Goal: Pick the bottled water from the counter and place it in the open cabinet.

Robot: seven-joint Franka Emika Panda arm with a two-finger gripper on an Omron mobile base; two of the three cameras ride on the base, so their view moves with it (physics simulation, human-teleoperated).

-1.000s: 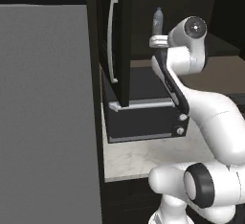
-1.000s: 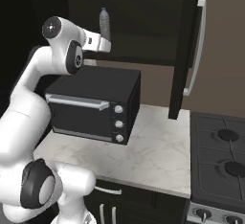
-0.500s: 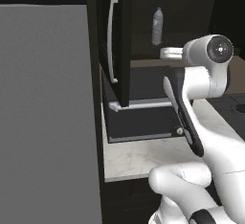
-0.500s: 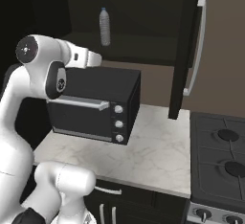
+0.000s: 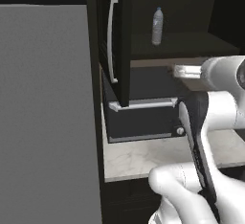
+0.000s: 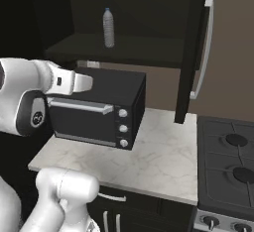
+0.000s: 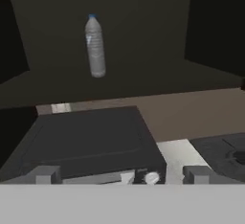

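Note:
The bottled water stands upright and alone on the dark shelf of the open cabinet. My gripper hangs below and in front of that shelf, level with the top of the microwave, well apart from the bottle. In the hand view its two fingertips stand wide apart with nothing between them, so it is open. The counter is in view.
A black microwave sits on a marble ledge right under the cabinet. The cabinet door juts out with its silver handle. A grey refrigerator stands left, a stove right.
The gripper, which was up beside the bottle at the shelf, has drawn back and dropped to microwave height. The bottle stays standing on the shelf.

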